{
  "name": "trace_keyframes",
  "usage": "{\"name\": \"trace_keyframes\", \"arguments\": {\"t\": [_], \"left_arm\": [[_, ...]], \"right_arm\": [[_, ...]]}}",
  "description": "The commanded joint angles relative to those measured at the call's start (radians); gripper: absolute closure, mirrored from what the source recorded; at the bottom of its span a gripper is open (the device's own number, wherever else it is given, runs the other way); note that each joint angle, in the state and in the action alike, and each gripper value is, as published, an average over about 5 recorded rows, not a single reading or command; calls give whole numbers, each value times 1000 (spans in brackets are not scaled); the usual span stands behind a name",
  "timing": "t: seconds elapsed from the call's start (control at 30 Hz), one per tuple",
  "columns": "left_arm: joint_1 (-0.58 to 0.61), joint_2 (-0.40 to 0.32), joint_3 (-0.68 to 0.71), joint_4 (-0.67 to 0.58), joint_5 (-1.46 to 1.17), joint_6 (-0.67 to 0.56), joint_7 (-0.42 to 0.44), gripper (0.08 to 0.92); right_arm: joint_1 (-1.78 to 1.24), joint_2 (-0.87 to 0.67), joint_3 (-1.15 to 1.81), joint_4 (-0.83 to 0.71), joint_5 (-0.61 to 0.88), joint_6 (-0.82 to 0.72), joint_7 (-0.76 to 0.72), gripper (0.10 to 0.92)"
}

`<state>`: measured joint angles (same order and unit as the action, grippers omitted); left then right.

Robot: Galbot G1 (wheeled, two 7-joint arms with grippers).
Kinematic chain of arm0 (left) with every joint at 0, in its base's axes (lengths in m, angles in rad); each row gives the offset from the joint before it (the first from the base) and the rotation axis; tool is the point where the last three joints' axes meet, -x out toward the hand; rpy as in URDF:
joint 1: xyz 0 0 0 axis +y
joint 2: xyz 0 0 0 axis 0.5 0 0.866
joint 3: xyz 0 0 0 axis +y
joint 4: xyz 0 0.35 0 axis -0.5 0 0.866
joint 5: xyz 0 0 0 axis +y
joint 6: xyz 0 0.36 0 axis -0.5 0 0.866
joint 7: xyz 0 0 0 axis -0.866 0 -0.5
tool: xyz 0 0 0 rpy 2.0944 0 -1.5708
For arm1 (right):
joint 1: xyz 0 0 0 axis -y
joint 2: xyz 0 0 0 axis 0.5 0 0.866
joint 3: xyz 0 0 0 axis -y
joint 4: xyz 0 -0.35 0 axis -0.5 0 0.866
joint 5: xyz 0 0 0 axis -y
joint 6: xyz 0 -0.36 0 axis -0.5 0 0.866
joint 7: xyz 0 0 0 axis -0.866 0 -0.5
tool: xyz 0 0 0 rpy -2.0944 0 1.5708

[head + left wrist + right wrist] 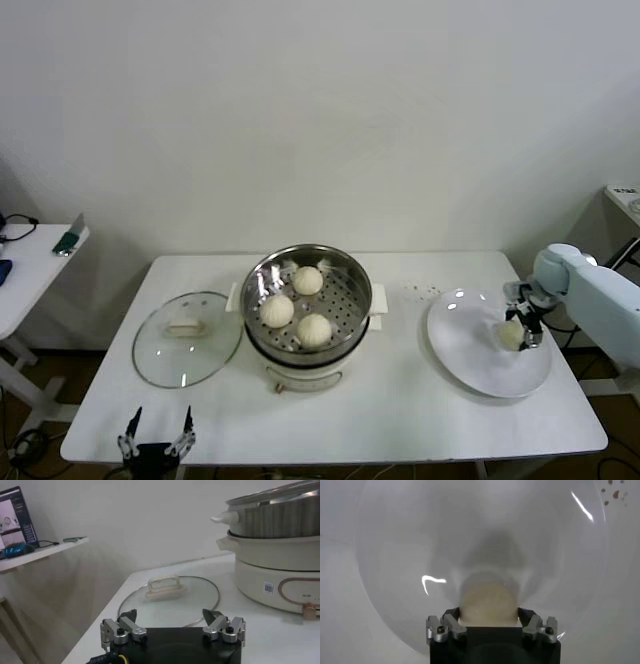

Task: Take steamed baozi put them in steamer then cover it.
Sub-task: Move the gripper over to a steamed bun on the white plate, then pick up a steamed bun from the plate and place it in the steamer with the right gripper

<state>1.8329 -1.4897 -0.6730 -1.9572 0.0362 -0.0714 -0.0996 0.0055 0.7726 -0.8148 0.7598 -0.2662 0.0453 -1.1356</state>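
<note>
A white, smooth desk (420, 400) fills the lower half of the head view, set against a plain pale wall.

At the frame's middle sits the steamer (345, 325): a round, shiny steel basket with a perforated floor, on a cream-white pot base with side handles. Three buns lie inside it, pleated, round and cream-white: one toward the back (307, 280), one at the left (277, 310), one at the front (314, 329).

To the right of centre lies a large round white plate (470, 350), glossy, with bright glints on its surface. A few small brown specks (420, 291) dot the desk between steamer and plate.

Left of the steamer, flat on the desk, lies the cover (187, 338): a clear glass disc with a thin metal rim and a cream oblong handle on top. It lies just beside the steamer.

The right hand (517, 335) is at the right side of the plate, its fingers on either side of the fourth bun (511, 334); in the right wrist view the bun (487, 602) fills the gap between the fingers, which touch or nearly touch its flanks, still down on the plate.

The left hand (157, 440) waits at the bottom left edge of the frame, near the desk's front, fingers spread apart and holding nothing.
</note>
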Motion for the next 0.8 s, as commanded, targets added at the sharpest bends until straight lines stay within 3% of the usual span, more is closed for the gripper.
{"name": "trace_keyframes", "arguments": {"t": [0.03, 0.27, 0.5, 0.8], "left_arm": [[4, -1, 0, 0, -6, -1, 1, 177], [8, 0, 2, -5, -11, -2, 0, 177], [4, -2, 35, -24, -28, 9, 2, 177], [4, 5, 77, -74, -32, 10, 8, 177]], "right_arm": [[4, 8, -9, -13, 1, 12, -6, 297], [91, -14, -88, 24, 118, -12, -2, 323], [428, -1, -372, 109, 417, -107, 5, 328], [827, 147, -718, 216, 805, -224, 27, 321]]}}
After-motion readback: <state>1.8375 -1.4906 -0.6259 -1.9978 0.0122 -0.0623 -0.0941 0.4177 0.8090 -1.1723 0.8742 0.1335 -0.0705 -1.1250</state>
